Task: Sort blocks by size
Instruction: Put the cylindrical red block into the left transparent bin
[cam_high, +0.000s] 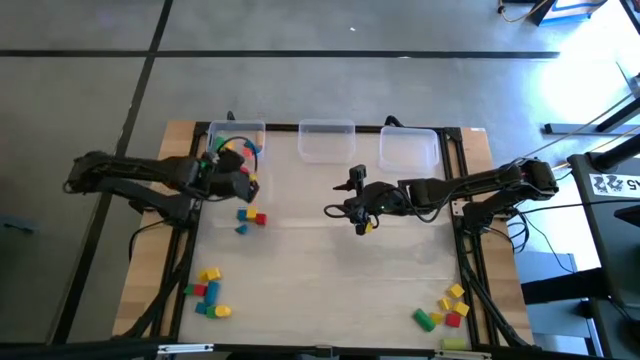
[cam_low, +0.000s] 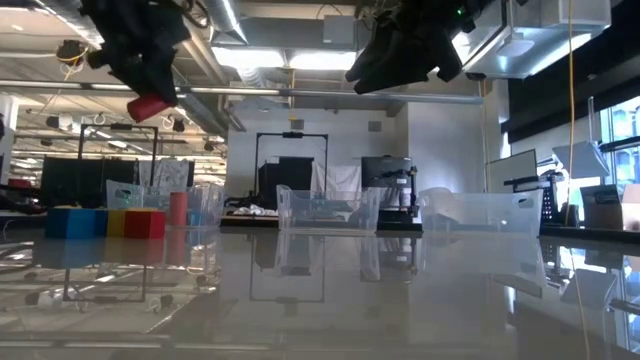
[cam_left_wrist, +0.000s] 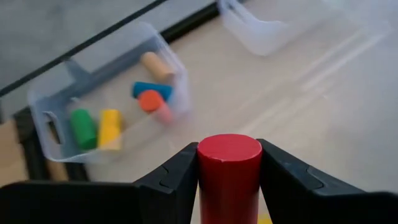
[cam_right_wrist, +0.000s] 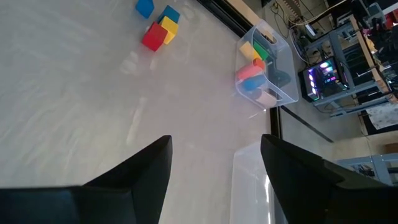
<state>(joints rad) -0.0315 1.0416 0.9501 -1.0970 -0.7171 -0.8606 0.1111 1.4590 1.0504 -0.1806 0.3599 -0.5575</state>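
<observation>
From above, the nearest things lie at the table's (cam_high: 330, 290) front edge: a loose cluster of blocks at 7 o'clock (cam_high: 208, 292) in yellow, red, blue and green, and a second cluster at 5 o'clock (cam_high: 446, 310) in yellow, green and red. Further in, at about 9 o'clock of the table's middle, a few small cubes (cam_high: 251, 217) in blue, yellow and red sit close together.

The left arm reaches in from 9 o'clock, stretched nearly level, with its wrist just beside the left bin (cam_high: 237, 140). The left gripper (cam_left_wrist: 229, 168) is raised off the table and clenched on a red cylinder (cam_left_wrist: 229, 171), its fingers (cam_left_wrist: 177, 177) pressed against the cylinder's two sides with the round end face showing between them. In the low view the red piece hangs well above the tabletop.

The right arm comes in from 3 o'clock, also extended low and long toward the centre. The right gripper (cam_right_wrist: 214, 165) hovers above bare table with its jaws spread apart and nothing visible between them.

Farthest back, at 12 o'clock, three clear bins stand in a row: the left bin holds green, yellow, red, blue and tan cylinders, then come the middle bin (cam_high: 327, 140) and the right bin (cam_high: 408, 148).
</observation>
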